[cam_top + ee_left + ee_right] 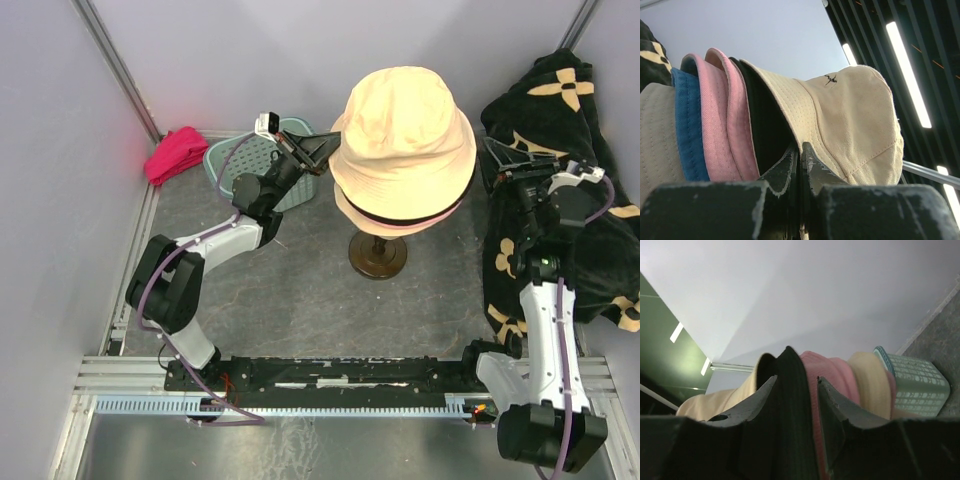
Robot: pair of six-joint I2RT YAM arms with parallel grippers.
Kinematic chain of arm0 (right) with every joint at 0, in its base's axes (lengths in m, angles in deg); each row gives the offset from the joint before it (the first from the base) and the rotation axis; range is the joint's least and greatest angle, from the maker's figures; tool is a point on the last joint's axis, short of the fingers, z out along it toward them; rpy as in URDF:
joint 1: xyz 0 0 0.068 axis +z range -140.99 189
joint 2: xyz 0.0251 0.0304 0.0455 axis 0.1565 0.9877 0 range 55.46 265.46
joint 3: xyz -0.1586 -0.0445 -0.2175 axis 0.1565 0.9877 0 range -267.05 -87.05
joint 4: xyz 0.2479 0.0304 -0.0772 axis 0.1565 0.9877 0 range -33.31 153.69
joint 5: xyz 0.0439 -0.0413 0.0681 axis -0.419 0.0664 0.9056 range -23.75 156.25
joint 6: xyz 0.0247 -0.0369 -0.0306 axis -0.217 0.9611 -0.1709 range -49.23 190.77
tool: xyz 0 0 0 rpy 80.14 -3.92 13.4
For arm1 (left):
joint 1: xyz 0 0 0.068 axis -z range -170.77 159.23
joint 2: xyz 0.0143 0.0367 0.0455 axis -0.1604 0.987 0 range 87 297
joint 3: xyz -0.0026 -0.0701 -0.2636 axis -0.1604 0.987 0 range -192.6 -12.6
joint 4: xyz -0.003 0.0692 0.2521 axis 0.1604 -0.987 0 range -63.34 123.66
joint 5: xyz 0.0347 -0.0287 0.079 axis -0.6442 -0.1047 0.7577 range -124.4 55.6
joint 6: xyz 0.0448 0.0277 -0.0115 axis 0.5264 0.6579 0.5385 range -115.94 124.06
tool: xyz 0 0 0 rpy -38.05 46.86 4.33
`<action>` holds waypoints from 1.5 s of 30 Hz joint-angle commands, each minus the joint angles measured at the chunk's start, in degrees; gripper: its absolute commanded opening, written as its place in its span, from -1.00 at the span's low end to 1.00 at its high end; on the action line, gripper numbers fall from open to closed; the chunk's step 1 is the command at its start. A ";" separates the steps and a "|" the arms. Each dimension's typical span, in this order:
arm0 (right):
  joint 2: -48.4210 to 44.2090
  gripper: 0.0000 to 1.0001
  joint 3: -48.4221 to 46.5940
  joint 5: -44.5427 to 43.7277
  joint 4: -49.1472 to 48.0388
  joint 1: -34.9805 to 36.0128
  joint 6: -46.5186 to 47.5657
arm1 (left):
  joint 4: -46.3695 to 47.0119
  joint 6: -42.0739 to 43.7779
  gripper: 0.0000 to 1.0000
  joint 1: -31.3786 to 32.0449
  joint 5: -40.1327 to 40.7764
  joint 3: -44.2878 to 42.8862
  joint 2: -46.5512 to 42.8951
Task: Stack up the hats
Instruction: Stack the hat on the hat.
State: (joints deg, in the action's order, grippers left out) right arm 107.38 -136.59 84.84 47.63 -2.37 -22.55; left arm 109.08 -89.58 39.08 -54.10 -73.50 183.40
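Note:
A stack of hats sits on a stand (378, 255) at mid-table, with the cream hat (402, 135) on top and a black brim (400, 216) showing under it. My left gripper (322, 150) is at the stack's left edge, shut on the cream hat's brim (790, 107). The left wrist view (801, 146) shows black (765, 135), pink (725, 120), blue (690, 125) and tan (657, 135) brims below. My right gripper (492, 158) is at the right edge. Its fingers (797, 378) stand open, with the black brim (792, 390) and pink brim (832, 372) between them.
A teal basket (225, 165) stands behind the left arm, and a magenta cloth (175, 153) lies in the back left corner. A large black cloth with beige flower marks (560, 100) is heaped along the right side, under and behind the right arm.

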 commanded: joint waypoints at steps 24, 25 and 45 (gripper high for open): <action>-10.71 0.05 -7.22 1.53 12.61 2.90 3.57 | -5.21 5.59 -0.94 2.18 4.06 4.34 -7.92; -10.70 0.05 -7.21 1.58 12.58 3.01 3.61 | -5.22 5.62 -0.95 2.36 4.06 4.18 -7.90; -7.91 -0.31 -6.79 2.94 5.73 5.16 -0.88 | -6.64 7.33 -0.94 5.02 4.14 2.11 -6.69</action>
State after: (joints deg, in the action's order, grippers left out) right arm 99.67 -141.24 87.00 57.99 2.46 -21.80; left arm 103.66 -85.82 42.77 -48.29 -69.33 177.38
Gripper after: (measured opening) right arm 0.396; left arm 0.086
